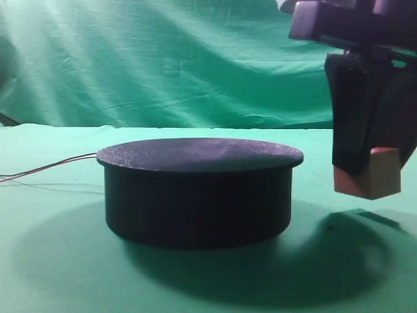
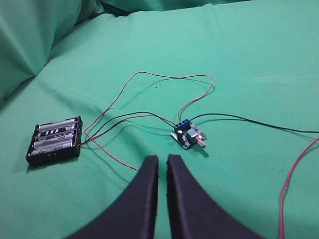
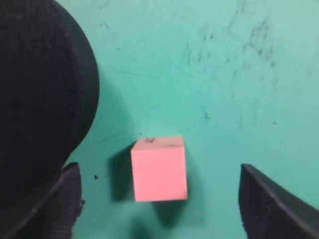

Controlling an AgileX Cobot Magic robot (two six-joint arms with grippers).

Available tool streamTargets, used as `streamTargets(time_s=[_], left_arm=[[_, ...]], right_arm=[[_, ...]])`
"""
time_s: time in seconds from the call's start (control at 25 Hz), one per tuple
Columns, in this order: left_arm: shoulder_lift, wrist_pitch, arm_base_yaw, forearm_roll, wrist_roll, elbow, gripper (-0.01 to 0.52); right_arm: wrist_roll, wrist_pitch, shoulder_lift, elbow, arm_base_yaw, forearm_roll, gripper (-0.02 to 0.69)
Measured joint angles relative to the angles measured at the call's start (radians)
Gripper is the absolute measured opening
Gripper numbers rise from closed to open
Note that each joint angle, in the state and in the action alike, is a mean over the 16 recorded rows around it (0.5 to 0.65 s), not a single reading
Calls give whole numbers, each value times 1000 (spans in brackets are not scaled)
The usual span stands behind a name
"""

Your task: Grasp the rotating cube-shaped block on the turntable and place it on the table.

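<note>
The salmon-pink cube-shaped block (image 1: 370, 175) is to the right of the black turntable (image 1: 199, 189), off its top. In the right wrist view the block (image 3: 159, 169) lies between the wide-apart fingers of my right gripper (image 3: 158, 169) and touches neither finger. It is on the green table (image 3: 239, 89) or just above it; I cannot tell which. The turntable's edge (image 3: 40, 84) is at the left. My right gripper (image 1: 374, 163) hangs over the block. My left gripper (image 2: 162, 160) is shut and empty over green cloth, away from the turntable.
Thin wires (image 1: 45, 168) trail left from the turntable. In the left wrist view a black battery holder (image 2: 55, 140), a small blue circuit board (image 2: 187, 135) and red and black wires (image 2: 294, 179) lie on the cloth. A green backdrop (image 1: 163, 59) hangs behind.
</note>
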Motion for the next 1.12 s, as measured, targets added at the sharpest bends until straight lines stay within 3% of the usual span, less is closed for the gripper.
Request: streamTargets(time_s=[0.16,0.48,0.6,1.12], left_arm=[[0,0,0,0,0,0,0],[0,0,0,0,0,0,0],[0,0,0,0,0,0,0],[0,0,0,0,0,0,0]], right_arm=[[29,49,-85,-17,0,-35,360],[87,177,-357,-11,0,-89,90],[103,207,-468,21,0,-85,24],[111,164,-733,143,0,17,0]])
